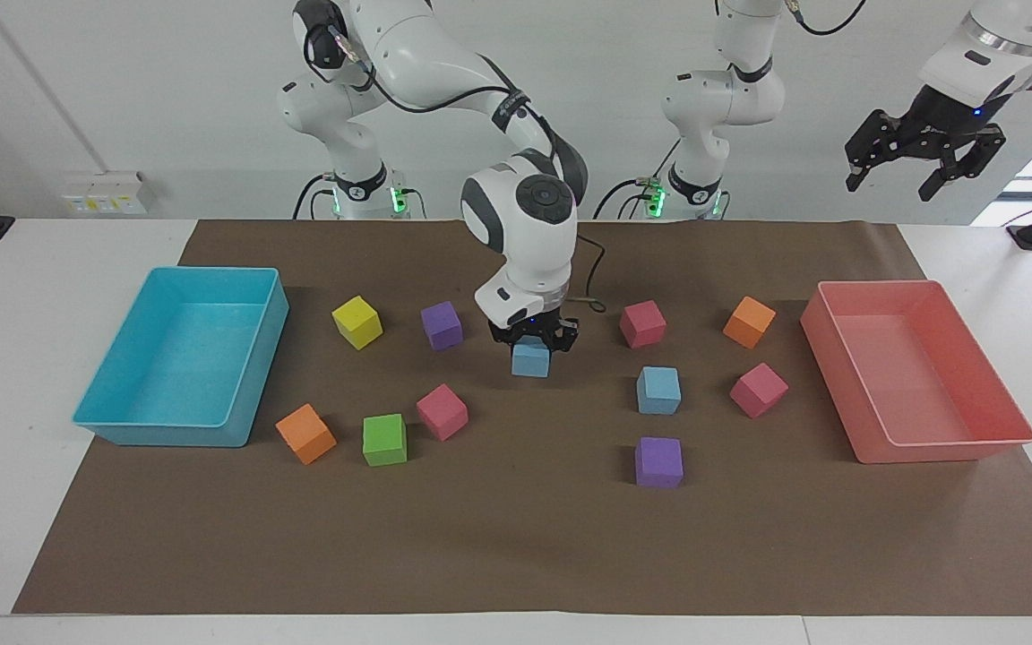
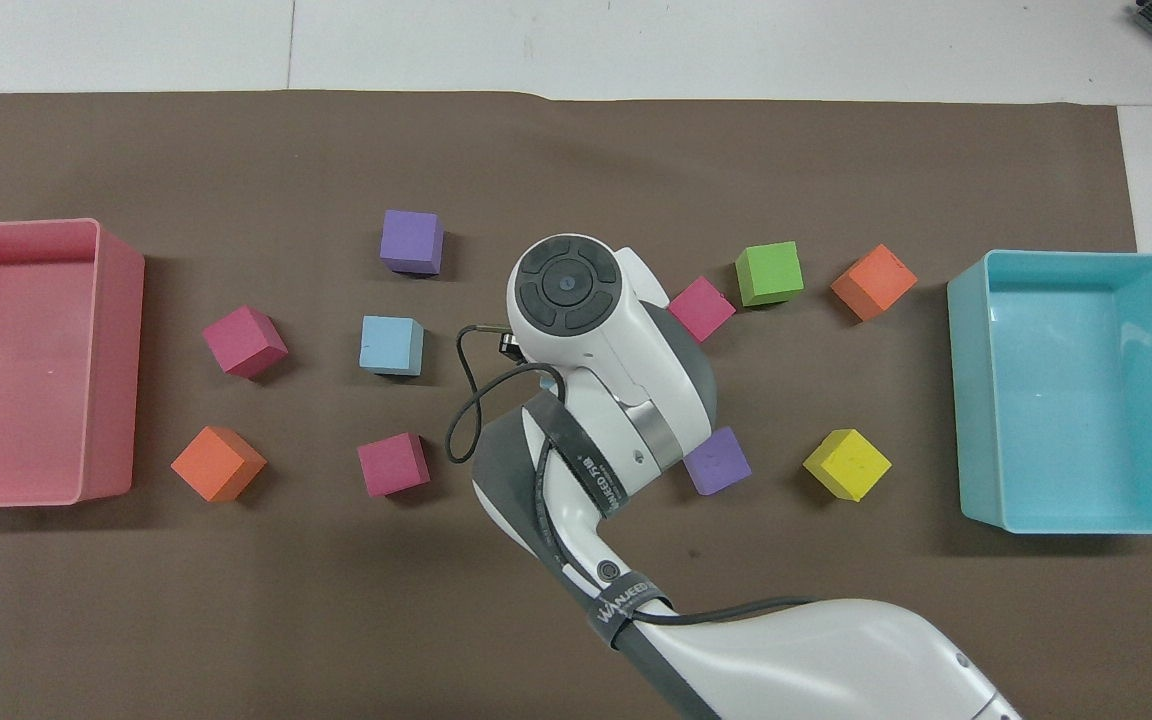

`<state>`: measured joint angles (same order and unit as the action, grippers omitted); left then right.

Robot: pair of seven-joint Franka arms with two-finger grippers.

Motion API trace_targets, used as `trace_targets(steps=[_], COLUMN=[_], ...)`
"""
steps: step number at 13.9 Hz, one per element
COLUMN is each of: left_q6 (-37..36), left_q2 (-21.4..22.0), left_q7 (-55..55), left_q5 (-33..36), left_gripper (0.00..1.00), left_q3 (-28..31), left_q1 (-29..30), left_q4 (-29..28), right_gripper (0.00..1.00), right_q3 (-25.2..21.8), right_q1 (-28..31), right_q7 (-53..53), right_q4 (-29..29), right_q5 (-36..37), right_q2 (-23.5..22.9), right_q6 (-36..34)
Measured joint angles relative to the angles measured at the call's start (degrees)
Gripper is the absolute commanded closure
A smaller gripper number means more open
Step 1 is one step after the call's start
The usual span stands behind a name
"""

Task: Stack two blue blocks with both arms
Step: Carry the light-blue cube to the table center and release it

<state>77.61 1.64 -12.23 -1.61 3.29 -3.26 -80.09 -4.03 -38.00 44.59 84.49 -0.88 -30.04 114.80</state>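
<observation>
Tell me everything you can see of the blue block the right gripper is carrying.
The carried blue block is a small light sky-blue cube with a matte, foam-like look, the same size as the other coloured cubes. It hangs upright and square in the right gripper, whose jaws clamp its upper part; nothing else touches it. It is in the air above the brown mat, mid-table, between the purple cube and the resting blue block. In the overhead view the arm hides it.

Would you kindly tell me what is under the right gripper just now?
The right gripper holds a blue block over bare brown mat. In the overhead view the arm hides that block.
</observation>
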Motion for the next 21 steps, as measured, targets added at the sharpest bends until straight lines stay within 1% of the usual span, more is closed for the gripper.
trace_targets(steps=[4, 7, 15, 21], left_q6=[0.0, 0.0, 0.0, -1.12], left_q2=[0.0, 0.0, 0.0, 0.1], left_q7=[0.0, 0.0, 0.0, 0.02], left_q5=[0.0, 0.0, 0.0, 0.0], left_gripper=[0.0, 0.0, 0.0, 0.0], left_q3=[0.0, 0.0, 0.0, 0.0], left_q1=[0.0, 0.0, 0.0, 0.0], left_q4=[0.0, 0.0, 0.0, 0.0], right_gripper=[1.0, 1.0, 1.0, 1.0], right_q3=[0.02, 0.01, -0.05, -0.06], right_q1=[-1.66, -1.81, -1.91, -1.88], right_q7=[0.09, -1.7, -7.19, -7.93], right_q4=[-0.2, 0.89, 2.69, 2.87], right_q5=[-0.01, 0.03, 0.08, 0.03], right_q2=[-2.7, -4.0, -4.06, -4.06], right_q6=[4.49, 5.45, 5.59, 5.76])
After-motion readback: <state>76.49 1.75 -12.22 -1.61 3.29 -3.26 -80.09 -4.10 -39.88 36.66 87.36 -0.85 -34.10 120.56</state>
